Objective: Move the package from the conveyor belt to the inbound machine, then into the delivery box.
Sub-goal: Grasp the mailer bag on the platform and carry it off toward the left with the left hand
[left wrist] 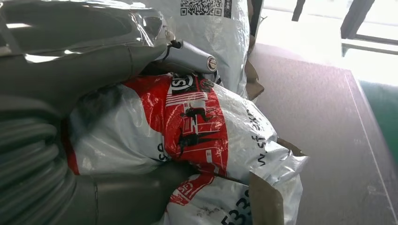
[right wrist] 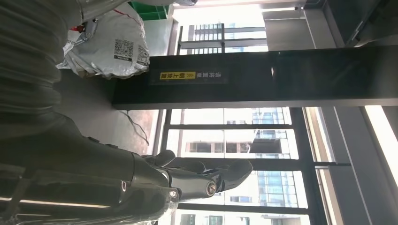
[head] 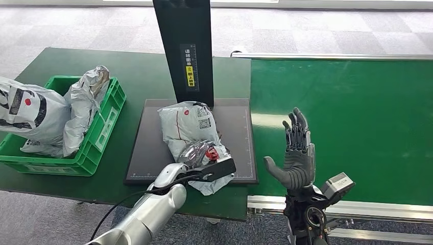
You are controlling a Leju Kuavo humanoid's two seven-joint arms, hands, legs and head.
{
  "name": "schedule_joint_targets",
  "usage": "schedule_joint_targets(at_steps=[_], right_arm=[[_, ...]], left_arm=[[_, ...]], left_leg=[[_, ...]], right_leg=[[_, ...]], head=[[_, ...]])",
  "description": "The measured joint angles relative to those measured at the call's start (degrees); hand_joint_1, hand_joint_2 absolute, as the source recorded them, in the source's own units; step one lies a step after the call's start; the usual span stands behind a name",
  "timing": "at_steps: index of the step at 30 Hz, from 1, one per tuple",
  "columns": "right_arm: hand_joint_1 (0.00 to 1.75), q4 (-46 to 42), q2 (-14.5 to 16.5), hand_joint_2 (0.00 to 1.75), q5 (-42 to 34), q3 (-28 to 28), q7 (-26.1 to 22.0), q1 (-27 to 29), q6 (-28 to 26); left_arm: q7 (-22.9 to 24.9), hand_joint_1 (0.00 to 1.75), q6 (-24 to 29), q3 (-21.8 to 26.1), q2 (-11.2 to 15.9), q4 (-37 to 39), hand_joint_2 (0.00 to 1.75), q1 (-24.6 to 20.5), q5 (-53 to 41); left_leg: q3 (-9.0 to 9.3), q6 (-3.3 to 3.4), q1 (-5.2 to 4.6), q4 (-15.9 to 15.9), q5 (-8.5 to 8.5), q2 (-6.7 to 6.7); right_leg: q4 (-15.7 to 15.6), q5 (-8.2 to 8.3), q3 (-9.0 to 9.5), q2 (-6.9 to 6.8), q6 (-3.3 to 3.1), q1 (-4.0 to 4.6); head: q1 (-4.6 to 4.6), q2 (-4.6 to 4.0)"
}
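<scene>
A grey-white plastic package (head: 188, 124) with red print and a QR label lies on the black pad of the inbound machine (head: 148, 145), in front of its black post (head: 186, 51). My left hand (head: 197, 153) grips the package's near end. In the left wrist view the fingers (left wrist: 187, 55) lie over the package (left wrist: 197, 122) and the thumb sits under it. My right hand (head: 297, 153) is raised over the near edge of the green conveyor belt (head: 357, 112), fingers spread and holding nothing. The right wrist view shows that hand (right wrist: 187, 178), the package (right wrist: 112, 47) and the post (right wrist: 258, 77).
A green crate (head: 97, 145) stands on the green table left of the pad, with several grey and white packages (head: 84, 109) piled in it. The belt's metal frame (head: 367, 209) runs along the front right.
</scene>
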Motion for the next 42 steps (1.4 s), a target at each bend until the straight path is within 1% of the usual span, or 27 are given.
schedule_joint_targets(at_steps=[3,7,9,12,14,18,24,25,26,29,30,31,33,36,37,39,41,42], right_arm=[[0.00,0.00,-0.03,1.75,-0.22,-0.02,0.10,0.01,-0.01],[0.00,0.00,-0.04,1.75,-0.34,-0.04,0.19,0.03,-0.05],[0.00,0.00,-0.05,1.75,-0.56,-0.04,0.19,0.05,-0.22],[0.00,0.00,-0.08,1.75,-0.96,-0.04,0.19,0.09,-0.56],[0.00,0.00,-0.11,1.75,-1.13,-0.04,0.20,0.09,-0.62],[0.00,0.00,-0.14,1.75,-1.25,-0.04,0.20,0.09,-0.68],[0.00,0.00,-0.15,1.75,-1.28,-0.04,0.21,0.09,-0.74],[0.00,0.00,-0.15,1.75,-1.35,-0.04,0.21,0.09,-0.75],[0.00,0.00,-0.15,1.75,-1.50,-0.04,0.22,0.09,-0.80],[0.00,0.02,-0.17,1.75,-2.36,0.08,0.32,0.07,-1.24],[0.00,0.03,-0.19,1.75,-2.65,0.16,0.36,0.06,-1.46],[0.00,0.06,-0.23,1.75,-2.92,0.27,0.38,0.06,-1.64],[0.00,0.17,-0.32,1.75,-3.38,0.54,0.39,0.07,-2.03],[0.00,0.31,-0.55,1.75,-3.91,0.98,0.36,0.11,-2.33],[0.00,0.36,-0.63,1.75,-4.04,1.14,0.34,0.11,-2.37],[0.00,0.48,-0.78,1.75,-4.25,1.42,0.34,0.10,-2.51],[0.00,0.56,-0.97,1.75,-4.41,1.55,0.25,0.32,-2.80],[0.00,0.56,-1.05,1.75,-4.45,1.56,0.08,0.62,-2.92]], left_arm=[[-1.79,1.75,1.84,1.56,0.11,-1.89,1.75,1.39,1.51],[-2.99,1.75,3.40,2.94,0.28,-3.83,1.75,2.70,2.65],[-4.86,1.75,5.49,3.43,0.41,-5.33,1.75,3.54,4.19],[-8.98,1.75,9.59,4.02,0.76,-9.16,1.75,4.98,7.27],[-10.48,1.75,10.84,4.18,1.09,-11.61,1.75,5.60,8.31],[-10.96,1.75,11.05,4.24,1.63,-14.98,1.75,6.62,8.82],[-11.62,1.75,11.81,4.30,2.03,-17.34,1.75,7.48,8.80],[-12.54,1.75,13.29,4.31,2.06,-17.74,1.75,7.69,8.57],[-14.07,1.75,16.08,4.31,2.13,-18.37,1.75,7.98,8.26],[-20.23,1.75,28.33,4.27,2.59,-22.21,1.75,9.21,7.15],[-22.01,1.75,30.85,4.30,2.81,-24.18,1.75,9.72,6.83],[-23.86,1.75,32.17,4.45,3.03,-26.56,1.75,10.37,6.49],[-28.37,1.75,32.66,5.41,3.25,-31.31,1.75,11.88,5.96],[-34.90,1.75,32.69,8.50,2.91,-38.41,1.75,13.80,4.19],[-36.10,1.75,32.69,9.74,2.71,-41.14,1.75,14.17,3.27],[-36.98,1.75,32.69,12.11,2.46,-46.60,1.75,14.33,1.60],[-37.17,1.75,32.69,14.92,2.49,-50.95,1.75,13.19,-0.74],[-37.24,1.75,32.69,16.86,2.65,-52.39,1.75,11.88,-1.95]], left_leg=[[-0.08,0.00,0.00,0.00,0.00,0.00],[-0.17,0.00,0.00,0.01,0.01,-0.01],[-0.21,0.00,-0.01,0.01,0.01,0.00],[-0.28,0.00,0.00,0.01,0.01,-0.01],[-0.31,0.00,0.00,0.01,0.00,-0.01],[-0.34,0.00,0.00,0.01,0.00,-0.01],[-0.37,0.00,0.00,0.01,0.01,-0.01],[-0.38,0.00,0.00,0.01,0.01,-0.01],[-0.39,0.00,0.00,0.01,0.01,0.00],[-0.44,0.00,0.00,0.01,0.00,0.00],[-0.45,0.00,0.00,0.01,0.00,-0.01],[-0.47,0.00,0.00,0.01,0.00,-0.01],[-0.50,0.00,0.00,0.01,0.00,0.00],[-0.53,0.00,0.00,0.01,0.01,0.02],[-0.54,-0.01,0.00,0.01,0.01,0.01],[-0.54,-0.01,0.00,0.01,0.01,0.01],[-0.54,-0.01,0.01,0.01,0.03,-0.02],[-0.54,-0.02,0.01,0.01,0.04,-0.04]], right_leg=[[0.00,0.00,-0.08,0.00,0.00,0.00],[0.00,0.00,-0.16,-0.01,0.00,0.00],[0.00,0.00,-0.20,0.00,0.01,0.00],[0.00,0.00,-0.27,-0.01,0.00,0.00],[0.00,0.00,-0.29,-0.01,0.00,0.00],[0.00,0.00,-0.33,-0.01,0.00,0.00],[0.00,0.00,-0.35,-0.01,0.01,0.00],[0.00,0.00,-0.36,-0.01,0.01,0.00],[0.00,0.00,-0.37,0.00,0.01,0.00],[0.00,0.00,-0.42,0.00,0.01,0.00],[0.00,0.00,-0.43,-0.01,0.01,0.00],[0.00,-0.01,-0.44,-0.01,0.00,0.00],[0.00,-0.01,-0.48,-0.01,0.00,0.00],[0.01,-0.01,-0.53,0.00,0.00,0.01],[0.01,-0.01,-0.53,0.00,0.00,0.01],[0.01,-0.01,-0.54,0.00,0.00,0.01],[0.01,0.00,-0.53,-0.04,0.00,0.01],[0.01,0.00,-0.52,-0.06,0.00,0.02]], head=[[0.00,0.00],[0.01,0.00],[0.01,0.00],[0.01,0.00],[-0.01,0.00],[0.00,0.00],[0.01,-0.01],[0.01,-0.01],[0.01,-0.01],[-0.01,0.00],[-0.01,0.00],[-0.01,0.00],[0.00,0.00],[0.00,0.00],[0.01,0.00],[0.00,0.00],[0.01,0.00],[0.02,0.00]])
